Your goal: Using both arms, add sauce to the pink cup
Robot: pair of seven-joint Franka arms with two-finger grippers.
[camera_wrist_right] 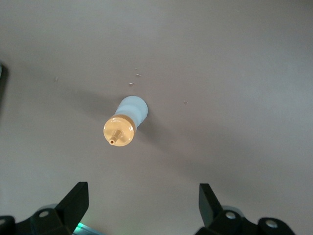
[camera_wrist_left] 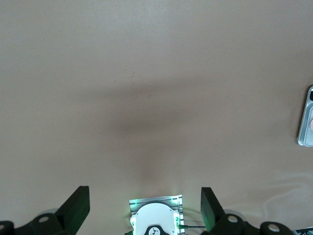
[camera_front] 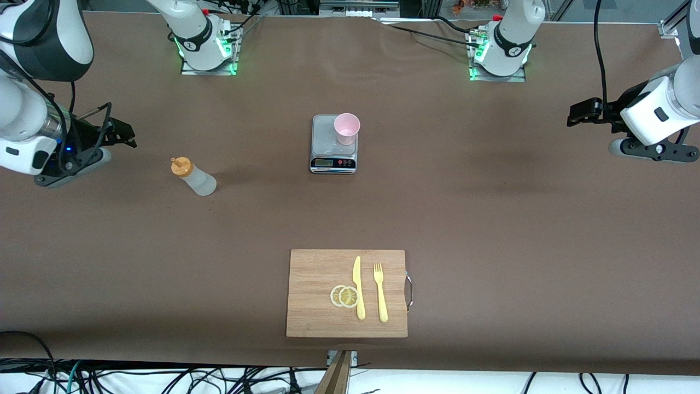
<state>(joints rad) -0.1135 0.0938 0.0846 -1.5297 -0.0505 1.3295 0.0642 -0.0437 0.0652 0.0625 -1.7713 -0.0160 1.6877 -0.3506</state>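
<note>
1. Sauce bottle [camera_front: 194,177] is standing upright on the table toward the right arm's end, long axis vertical, orange nozzle cap pointing up.
2. Pink cup [camera_front: 346,128] is sitting upright on the scale [camera_front: 333,143], mouth up, mid-table; whether sauce is in it, I cannot tell.
3. Right gripper [camera_wrist_right: 142,200] is hovering over the table by the bottle, fingers spread, holding nothing.
4. Left gripper [camera_wrist_left: 145,203] is waiting over bare table at its own end, fingers apart too.
5. Scene is fitting both bottle awaiting pickup and bottle set back after pouring.
</note>
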